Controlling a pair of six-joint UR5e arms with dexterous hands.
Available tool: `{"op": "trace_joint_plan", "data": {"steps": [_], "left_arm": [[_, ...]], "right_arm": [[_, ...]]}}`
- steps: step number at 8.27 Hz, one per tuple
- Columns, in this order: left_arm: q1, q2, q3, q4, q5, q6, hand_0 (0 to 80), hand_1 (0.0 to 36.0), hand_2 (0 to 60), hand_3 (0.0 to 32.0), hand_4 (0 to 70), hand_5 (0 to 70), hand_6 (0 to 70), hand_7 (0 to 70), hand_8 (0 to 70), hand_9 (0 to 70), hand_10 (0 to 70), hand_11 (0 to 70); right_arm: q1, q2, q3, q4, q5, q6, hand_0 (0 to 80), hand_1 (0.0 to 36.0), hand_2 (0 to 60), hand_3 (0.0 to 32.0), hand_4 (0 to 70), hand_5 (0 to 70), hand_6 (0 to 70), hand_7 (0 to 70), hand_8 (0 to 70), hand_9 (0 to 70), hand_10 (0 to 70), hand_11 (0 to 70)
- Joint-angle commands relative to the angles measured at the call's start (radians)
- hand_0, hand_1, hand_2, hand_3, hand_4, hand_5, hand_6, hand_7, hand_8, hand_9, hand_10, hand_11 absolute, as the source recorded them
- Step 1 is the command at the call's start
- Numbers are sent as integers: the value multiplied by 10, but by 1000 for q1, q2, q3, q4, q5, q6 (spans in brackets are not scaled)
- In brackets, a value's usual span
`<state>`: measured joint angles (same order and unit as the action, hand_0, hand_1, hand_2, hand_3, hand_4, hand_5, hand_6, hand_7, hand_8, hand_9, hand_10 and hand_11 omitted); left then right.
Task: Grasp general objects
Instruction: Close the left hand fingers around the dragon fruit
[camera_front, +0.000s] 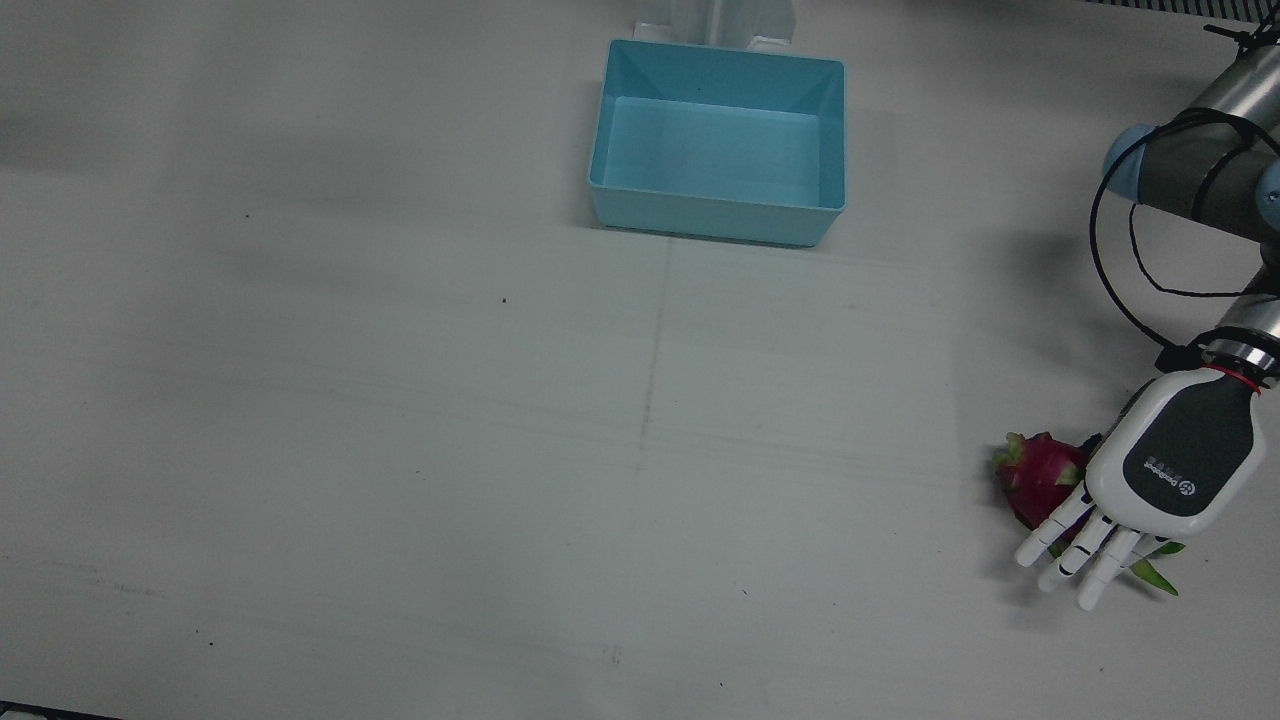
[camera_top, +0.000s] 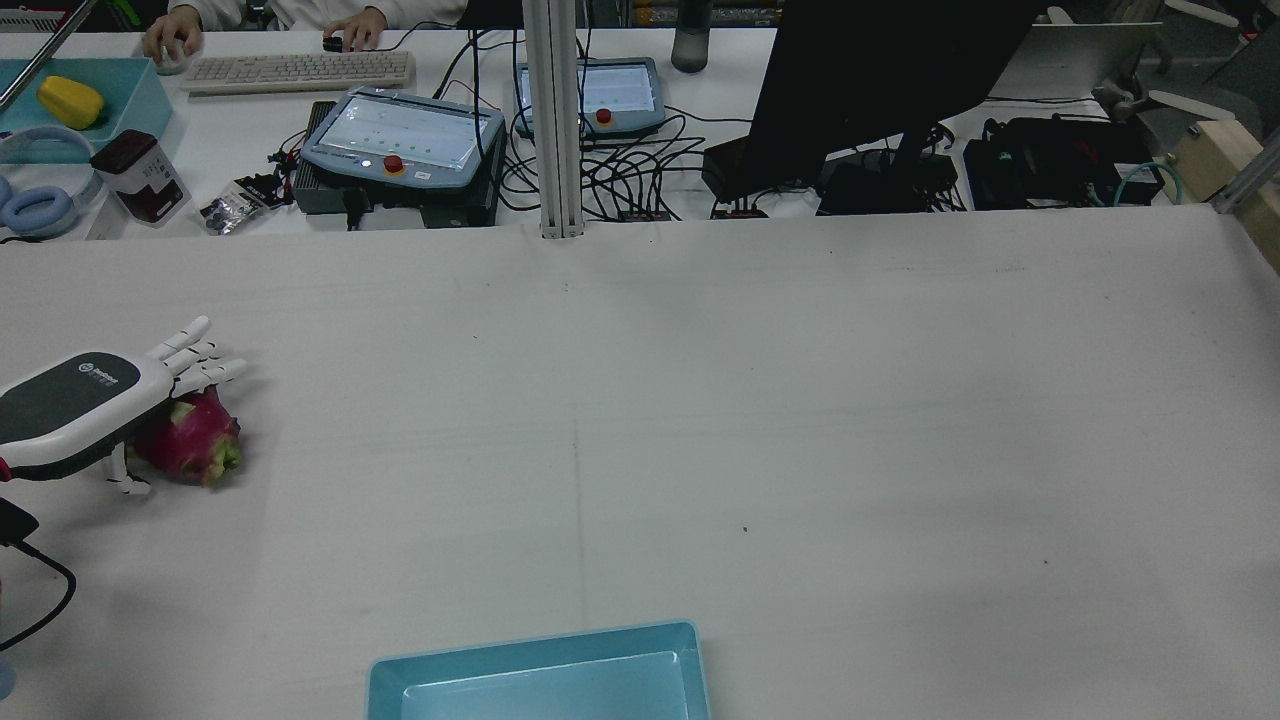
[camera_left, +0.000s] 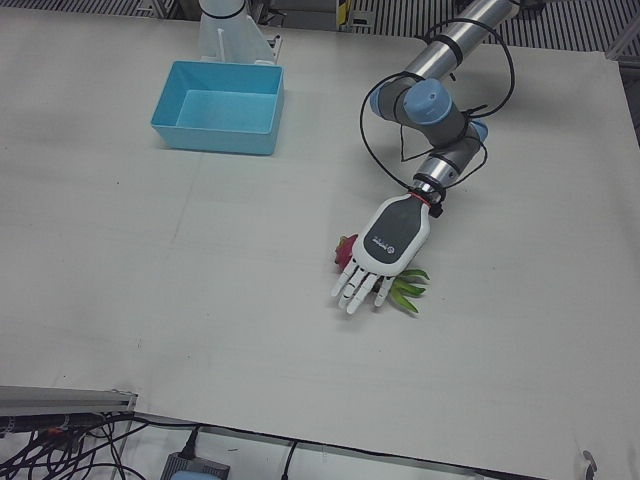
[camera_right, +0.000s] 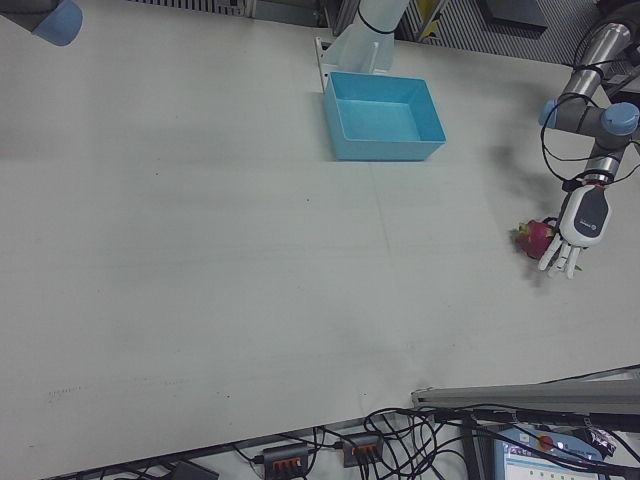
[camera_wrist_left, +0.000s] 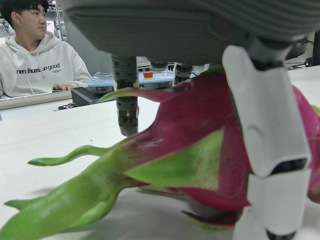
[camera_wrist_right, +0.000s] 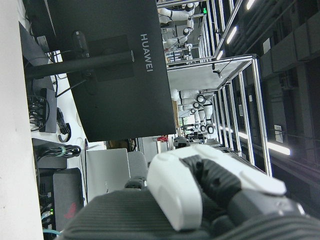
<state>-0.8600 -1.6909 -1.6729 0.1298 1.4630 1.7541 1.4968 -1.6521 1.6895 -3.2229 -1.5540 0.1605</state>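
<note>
A pink dragon fruit (camera_front: 1040, 480) with green leaf tips lies on the white table near the robot's left edge. My left hand (camera_front: 1170, 465) is low, palm down over it, fingers half closed and reaching down around it, holding nothing. The rear view shows the hand (camera_top: 80, 400) above the fruit (camera_top: 190, 445), with the thumb hanging beside it. In the left hand view the fruit (camera_wrist_left: 200, 150) fills the frame and fingers (camera_wrist_left: 270, 125) hang just before it. My right hand (camera_wrist_right: 200, 200) shows only in its own view, as palm and one finger; its state is unclear.
A light blue bin (camera_front: 710, 215) stands at the table's robot-side middle, with nothing in it; it also shows in the rear view (camera_top: 530, 642). Beyond the table's far edge are a monitor (camera_top: 880, 90), control pendants (camera_top: 400, 140), cables and a seated person (camera_wrist_left: 35, 55).
</note>
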Motion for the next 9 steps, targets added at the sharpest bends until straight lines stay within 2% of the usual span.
{"op": "trace_joint_plan", "data": {"steps": [1,2,3,4,5,6,7,8,9], "left_arm": [[-1,-6,2,8,-16,1,488,196,358,0,149,700,143,386,21,79,128,201],[-1,-6,2,7,-18,1,484,210,460,0,158,700,194,510,69,151,177,273],[-1,-6,2,5,-20,1,476,205,499,0,171,700,225,559,99,191,204,311],[-1,-6,2,4,-35,2,473,196,508,0,189,700,267,602,138,241,242,364],[-1,-3,2,-7,-47,2,468,176,496,0,212,700,323,654,201,314,318,463],[-1,-3,-1,-12,-47,2,468,110,292,0,249,700,393,700,283,409,410,579],[-7,-1,-23,-10,-46,-5,467,105,305,0,261,700,410,700,312,443,448,634],[-14,7,-89,16,-43,-11,459,100,332,0,252,700,404,691,319,444,477,675],[-19,8,-207,96,-36,-11,456,104,355,0,247,700,394,672,316,432,478,676]], "right_arm": [[0,0,-1,0,0,-1,0,0,0,0,0,0,0,0,0,0,0,0],[0,0,-1,0,0,-1,0,0,0,0,0,0,0,0,0,0,0,0],[-1,0,1,0,0,1,0,0,0,0,0,0,0,0,0,0,0,0],[0,0,1,0,0,-1,0,0,0,0,0,0,0,0,0,0,0,0],[0,0,-1,0,0,-1,0,0,0,0,0,0,0,0,0,0,0,0],[-1,0,1,0,0,-1,0,0,0,0,0,0,0,0,0,0,0,0],[0,0,1,0,0,1,0,0,0,0,0,0,0,0,0,0,0,0],[0,0,1,0,-1,-1,0,0,0,0,0,0,0,0,0,0,0,0],[0,0,1,0,0,1,0,0,0,0,0,0,0,0,0,0,0,0]]}}
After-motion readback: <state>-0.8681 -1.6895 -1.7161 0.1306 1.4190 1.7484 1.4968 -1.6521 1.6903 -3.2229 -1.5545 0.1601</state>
